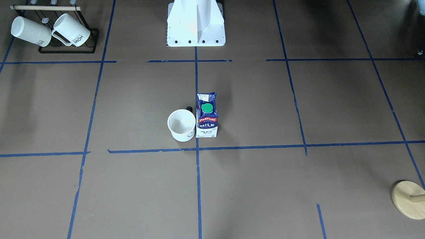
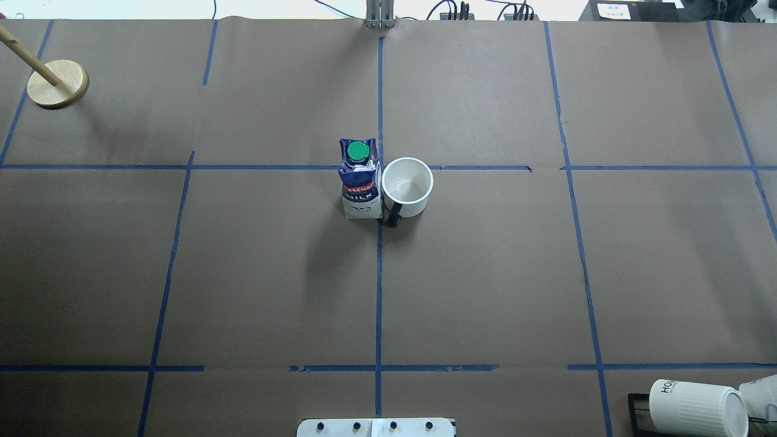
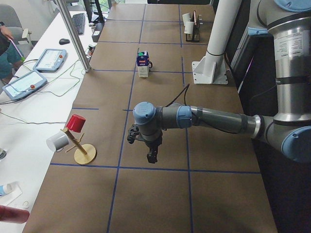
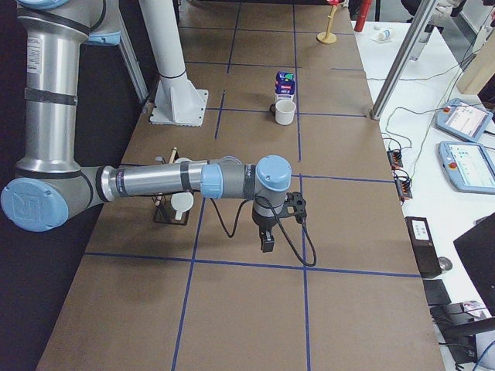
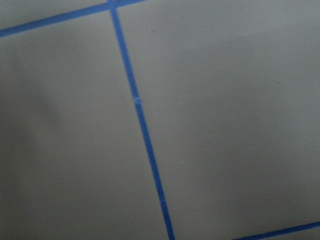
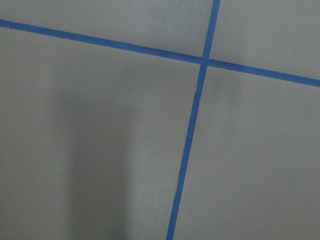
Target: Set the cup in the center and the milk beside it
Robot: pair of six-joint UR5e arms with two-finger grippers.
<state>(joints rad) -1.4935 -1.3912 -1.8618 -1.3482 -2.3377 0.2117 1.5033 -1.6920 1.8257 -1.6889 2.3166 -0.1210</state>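
smooth cup [image 1: 181, 125] is parked just beside the boxy milk carton [image 1: 207, 116], ribbed mugs [image 1: 31, 31] racked well apart. left gripper [image 3: 152, 156] and right gripper [image 4: 267, 241]: spread or pressed can't be told.

White cup [image 1: 181, 125]; navy, green-capped milk [image 1: 207, 116]

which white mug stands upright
The smooth cup beside the milk, mouth up. The two ribbed HOME mugs hang tilted on the black rack; the mug on the wooden tree is tilted too.
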